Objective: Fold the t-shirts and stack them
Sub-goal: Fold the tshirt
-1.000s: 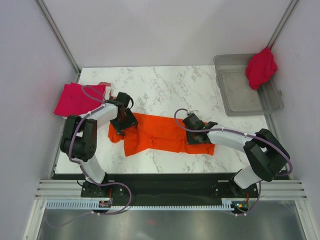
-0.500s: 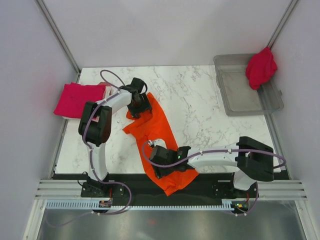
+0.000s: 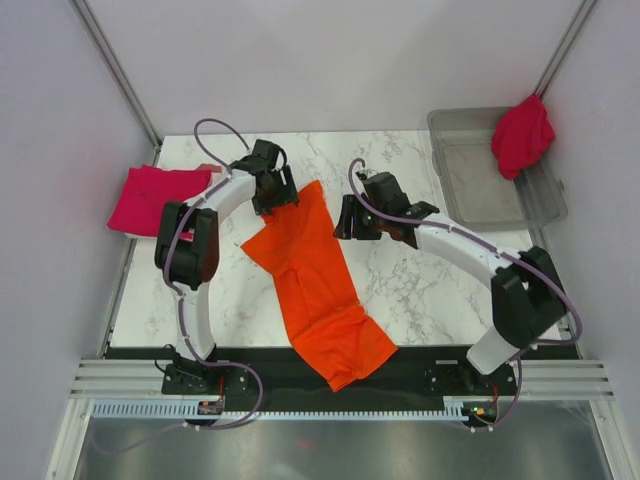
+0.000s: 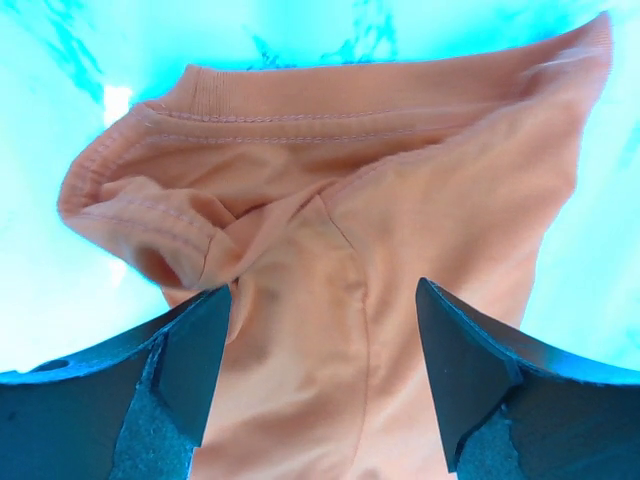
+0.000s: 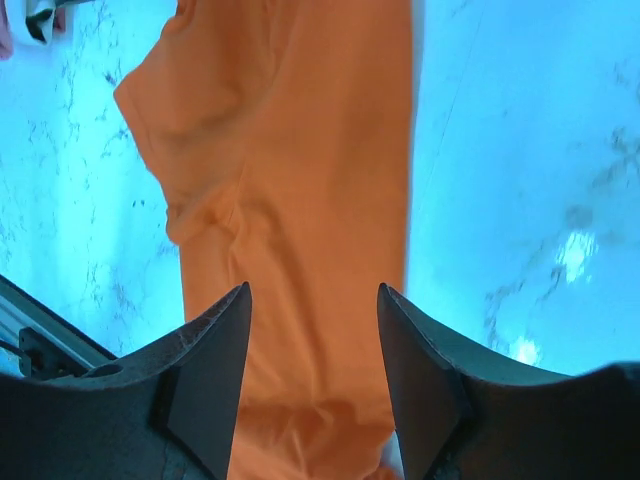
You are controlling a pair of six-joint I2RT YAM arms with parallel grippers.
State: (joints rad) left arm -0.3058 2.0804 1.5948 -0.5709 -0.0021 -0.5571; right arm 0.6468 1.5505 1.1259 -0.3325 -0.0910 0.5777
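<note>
Marble table (image 3: 420, 280) with orange t-shirt (image 3: 318, 285) stretched diagonally, near end over the front edge, crimson t-shirt (image 3: 150, 198) at left
Left gripper (image 3: 275, 200) hovers spread-fingered over its far end; right gripper (image 3: 345, 220) gapes just beside it

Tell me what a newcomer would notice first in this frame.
The bright orange shirt stands out, lying as a long diagonal strip across the marble table and reaching past its near edge. Both grippers are open: the left gripper over the shirt's collar end, the right gripper close by its far right edge. A crimson shirt is draped over the far corner of the grey bin at the right.
</note>
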